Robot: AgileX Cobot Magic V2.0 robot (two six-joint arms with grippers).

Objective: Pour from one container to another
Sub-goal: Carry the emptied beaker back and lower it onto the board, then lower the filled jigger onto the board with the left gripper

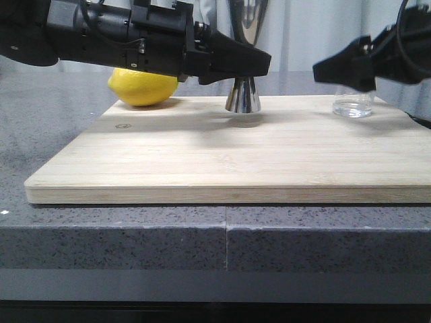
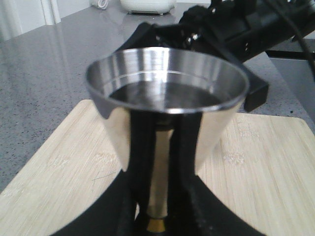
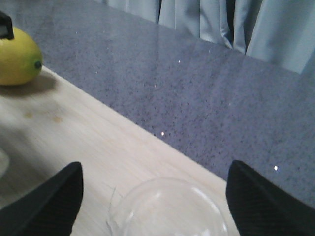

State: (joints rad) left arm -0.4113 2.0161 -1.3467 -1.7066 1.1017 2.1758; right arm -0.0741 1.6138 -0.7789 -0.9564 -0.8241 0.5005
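The steel jigger (image 1: 242,96) is held upright just above the back middle of the wooden board (image 1: 229,155). My left gripper (image 1: 259,65) is shut on its narrow waist. In the left wrist view the fingers (image 2: 184,196) flank the waist just above the gold band (image 2: 156,225), and the upper cup (image 2: 166,81) fills the picture with a dark level surface inside. The clear glass beaker (image 1: 353,104) stands at the board's back right corner. My right gripper (image 1: 324,69) hangs open just above it. Its rim (image 3: 170,209) lies between the two spread fingertips (image 3: 51,201), untouched.
A yellow lemon (image 1: 143,86) lies at the board's back left, right under my left arm; the lemon (image 3: 17,59) also shows in the right wrist view. Grey stone counter (image 1: 40,128) surrounds the board, with a curtain behind.
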